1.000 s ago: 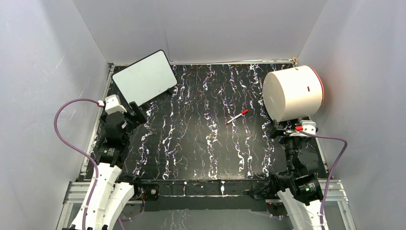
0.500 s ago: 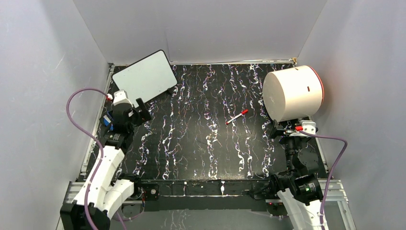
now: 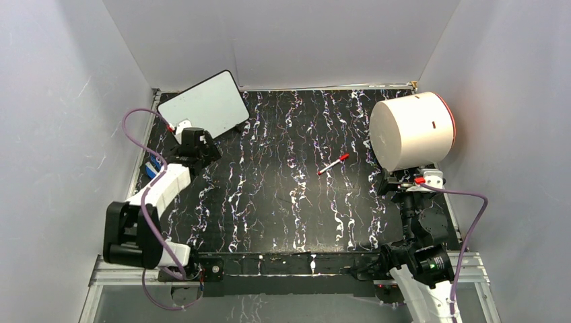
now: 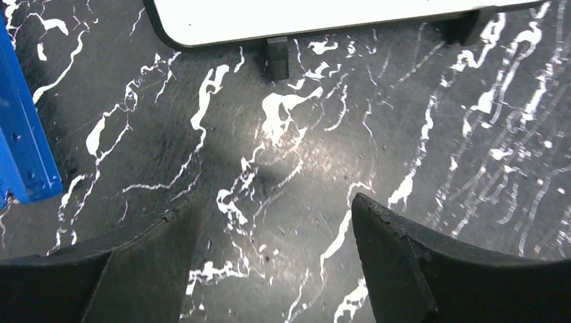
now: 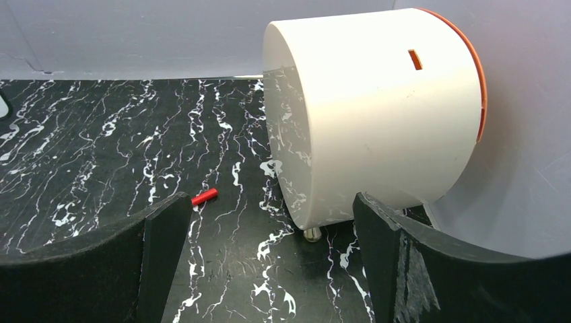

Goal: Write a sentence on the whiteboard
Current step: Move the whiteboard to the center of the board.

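The whiteboard [image 3: 203,108] is blank and the marker [image 3: 333,163] lies loose on the table [image 3: 283,208], so all the writing remains. The left gripper [image 4: 269,215], near the board's edge, and the right gripper [image 5: 269,208] both gape empty.

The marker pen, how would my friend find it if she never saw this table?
Start at the big white cylinder lying on its side on the right. Just left of it, alone on the black marbled table, lies the marker pen. It is the only thin little stick there, white with a red cap, unlike the flat whiteboard in the far left corner.
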